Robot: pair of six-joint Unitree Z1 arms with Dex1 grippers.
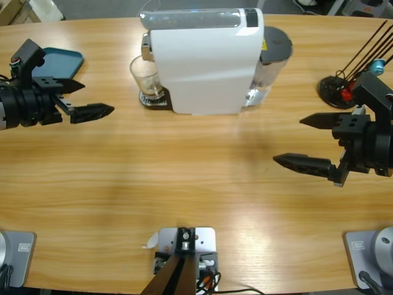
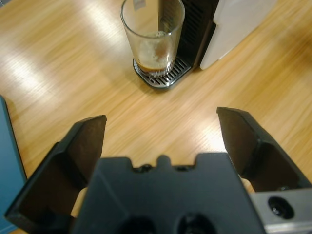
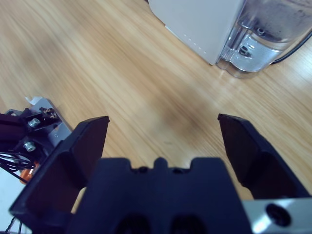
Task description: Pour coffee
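step: reach for glass [image 2: 152,39] on drip tray | left gripper [image 2: 161,131] spread wide, empty | right gripper [image 3: 163,134] spread, idle | tip: close low around glass, keep upright so the coffee [image 2: 152,65] stays in

No text, brand, number or sign can be read on any surface. The coffee machine [image 1: 206,61] carries a small yellow sticker on its rear side, its content too small to make out. The glass [image 2: 152,36] bears a small unreadable pale mark near the rim.

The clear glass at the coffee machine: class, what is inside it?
The glass holds a shallow layer of brown coffee with pale foam at the bottom. Nothing hides it.
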